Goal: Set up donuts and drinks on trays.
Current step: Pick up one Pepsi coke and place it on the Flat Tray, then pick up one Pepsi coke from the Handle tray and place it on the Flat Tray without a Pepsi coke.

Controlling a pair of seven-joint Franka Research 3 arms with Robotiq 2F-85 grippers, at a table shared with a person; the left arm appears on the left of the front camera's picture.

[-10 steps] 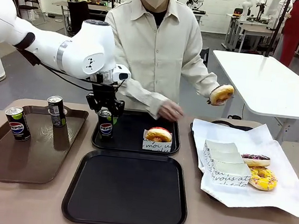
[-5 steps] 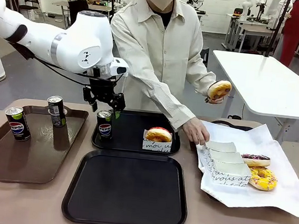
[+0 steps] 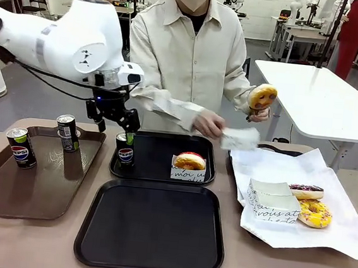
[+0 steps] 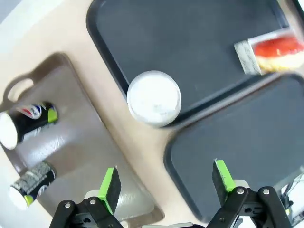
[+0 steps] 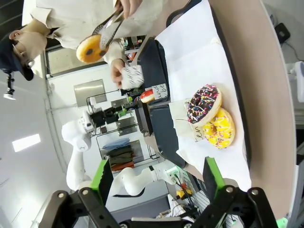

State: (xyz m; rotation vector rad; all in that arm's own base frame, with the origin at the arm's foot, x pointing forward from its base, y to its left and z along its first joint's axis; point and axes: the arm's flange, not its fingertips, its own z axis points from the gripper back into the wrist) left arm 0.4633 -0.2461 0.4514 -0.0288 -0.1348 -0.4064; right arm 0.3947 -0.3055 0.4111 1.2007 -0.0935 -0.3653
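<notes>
Left gripper [image 3: 116, 128] is spread wide with nothing in it, hanging just over the Pepsi can [image 3: 125, 149] without touching it. The can stands upright at the left end of the far black tray [image 3: 159, 146], with a sleeved pink donut [image 3: 190, 161] on the same tray. Right gripper [image 5: 157, 176] is wide apart too – holding nothing. The person [image 3: 186, 59] holds up a yellow donut [image 3: 262, 96] plus a white paper sleeve [image 3: 240, 138].
</notes>
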